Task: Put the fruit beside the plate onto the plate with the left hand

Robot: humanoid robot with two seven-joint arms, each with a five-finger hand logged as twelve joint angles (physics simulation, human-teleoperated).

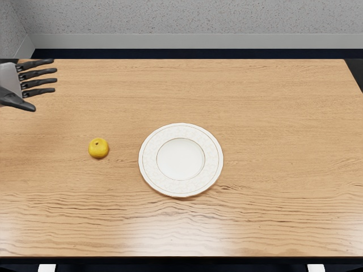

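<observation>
1. Head view: the left hand (25, 82) is at the far left edge of the table (272, 113), near the back corner. Its fingers (38, 72) are straight and spread out, pointing to the right. It holds nothing.

2. Head view: the fruit (98, 148) is small, yellow and round. It sits on the bare wood, to the left of the plate (211, 148). It is near the plate but does not touch it.

3. Head view: the plate is white and round, with nothing on it. It lies near the middle of the table.

4. Head view: from the hand, the fruit lies to the right and closer to the front edge of the table. The two are well apart. I think the hand must go that way and come down over the fruit.

5. Head view: the fruit looks like a ball, so it has no long side. I think the hand can grab it from any side, and from the top looks easiest.

6. Head view: only the left arm shows, and it is on the fruit's side of the plate. The right arm is not seen.

7. Head view: the fruit is not on the plate yet, so the job looks like it is only starting.
</observation>
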